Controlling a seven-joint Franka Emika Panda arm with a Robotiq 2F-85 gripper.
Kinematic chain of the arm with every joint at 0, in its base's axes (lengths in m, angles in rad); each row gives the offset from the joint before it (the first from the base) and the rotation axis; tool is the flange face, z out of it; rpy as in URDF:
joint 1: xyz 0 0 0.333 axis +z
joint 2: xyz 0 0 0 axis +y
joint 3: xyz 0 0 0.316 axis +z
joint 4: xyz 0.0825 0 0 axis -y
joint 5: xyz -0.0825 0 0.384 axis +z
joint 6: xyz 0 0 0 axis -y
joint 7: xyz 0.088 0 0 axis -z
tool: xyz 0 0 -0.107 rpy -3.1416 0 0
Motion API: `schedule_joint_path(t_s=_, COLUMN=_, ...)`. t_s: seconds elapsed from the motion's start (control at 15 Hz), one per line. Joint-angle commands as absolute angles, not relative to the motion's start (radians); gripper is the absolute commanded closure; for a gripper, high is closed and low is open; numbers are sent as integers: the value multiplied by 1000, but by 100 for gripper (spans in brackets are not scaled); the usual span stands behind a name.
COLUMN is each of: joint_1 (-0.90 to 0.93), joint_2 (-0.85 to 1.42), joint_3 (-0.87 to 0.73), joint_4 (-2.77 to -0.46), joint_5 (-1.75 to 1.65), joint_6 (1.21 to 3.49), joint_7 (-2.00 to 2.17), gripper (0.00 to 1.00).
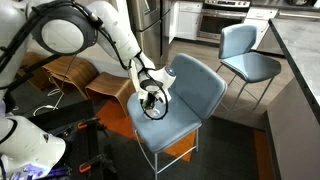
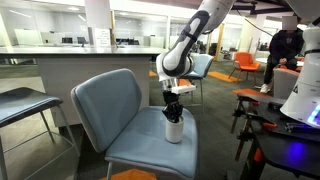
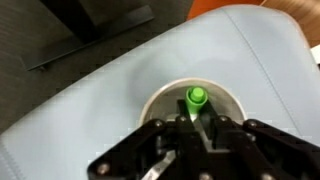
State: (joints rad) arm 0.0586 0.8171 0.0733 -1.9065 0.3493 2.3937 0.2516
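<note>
Blue-grey padded chair [image 2: 110, 105] in an open, office-like room, with a white cup [image 2: 174, 131] standing on its seat.
Behind the chair in an exterior view is a second blue chair [image 1: 245, 50], and bent-wood seats [image 1: 70, 75] stand beside it. A green marker [image 3: 196, 97] stands upright in the cup. The gripper [image 3: 193, 122] reaches down into the cup, fingers drawn together on the marker.

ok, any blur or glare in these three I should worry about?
Wrist view: soft all over, claw a dark blurred mass at the bottom edge, green marker and white cup rim readable. In an exterior view bright windows backlight the scene, chair evenly lit. In an exterior view light is flat, cup small, no glare.
</note>
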Motion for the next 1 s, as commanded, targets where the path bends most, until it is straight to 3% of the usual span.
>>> schedule_joint_path(t_s=0.0, joint_1=55, joint_2=788, joint_3=80, joint_4=-1937, joint_5=372, joint_6=2418, joint_7=256, gripper=95)
schedule_joint_path(t_s=0.93, joint_1=54, joint_2=525, joint_3=54, joint_4=-1938, joint_5=426, joint_6=2127, joint_7=385, gripper=95)
